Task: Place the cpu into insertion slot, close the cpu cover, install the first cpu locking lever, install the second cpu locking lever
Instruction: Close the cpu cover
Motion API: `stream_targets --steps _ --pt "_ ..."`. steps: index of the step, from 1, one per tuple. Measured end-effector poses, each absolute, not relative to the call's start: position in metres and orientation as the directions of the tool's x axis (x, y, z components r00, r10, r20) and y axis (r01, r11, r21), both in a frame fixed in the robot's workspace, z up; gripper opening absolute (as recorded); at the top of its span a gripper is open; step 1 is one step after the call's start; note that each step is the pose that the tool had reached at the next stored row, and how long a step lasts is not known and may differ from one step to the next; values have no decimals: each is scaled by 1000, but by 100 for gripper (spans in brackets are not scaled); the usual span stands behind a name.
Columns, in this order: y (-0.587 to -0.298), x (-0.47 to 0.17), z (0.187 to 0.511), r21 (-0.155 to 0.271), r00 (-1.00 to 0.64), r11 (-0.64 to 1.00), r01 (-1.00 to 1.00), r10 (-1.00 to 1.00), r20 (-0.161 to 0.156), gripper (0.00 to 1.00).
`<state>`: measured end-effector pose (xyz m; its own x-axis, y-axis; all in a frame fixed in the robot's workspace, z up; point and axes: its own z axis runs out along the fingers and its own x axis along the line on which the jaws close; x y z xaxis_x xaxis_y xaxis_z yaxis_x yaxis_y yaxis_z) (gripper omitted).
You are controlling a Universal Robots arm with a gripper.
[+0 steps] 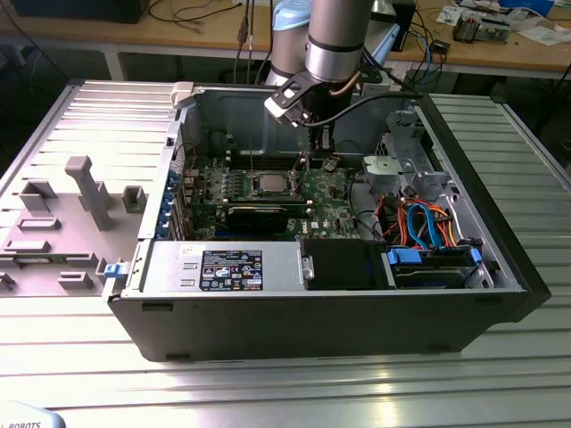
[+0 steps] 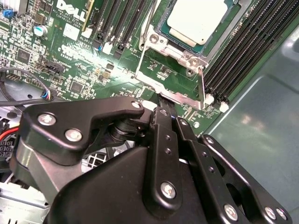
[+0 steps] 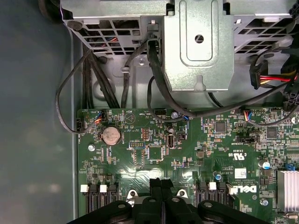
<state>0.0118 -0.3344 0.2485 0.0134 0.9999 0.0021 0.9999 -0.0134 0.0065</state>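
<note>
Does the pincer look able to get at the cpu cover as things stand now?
Probably yes. In the second wrist view the pincer has its tip right at the near edge of the cpu cover, with nothing between them. The long black slots lie off to one side, clear of the way.

You'll find white lettering on the green motherboard (image 2: 70, 60) in both wrist views, and in the exterior view a black sticker (image 1: 230, 268) of white print on the silver power-supply box (image 1: 174, 267), plus a cut-off word on a pale object (image 1: 22, 419) at the worktop's (image 1: 357, 383) near corner.
</note>
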Motion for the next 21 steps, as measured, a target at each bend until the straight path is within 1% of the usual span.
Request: stream_targets --steps 21 --pt "-334 11 246 5 13 -13 1000 1000 2 11"
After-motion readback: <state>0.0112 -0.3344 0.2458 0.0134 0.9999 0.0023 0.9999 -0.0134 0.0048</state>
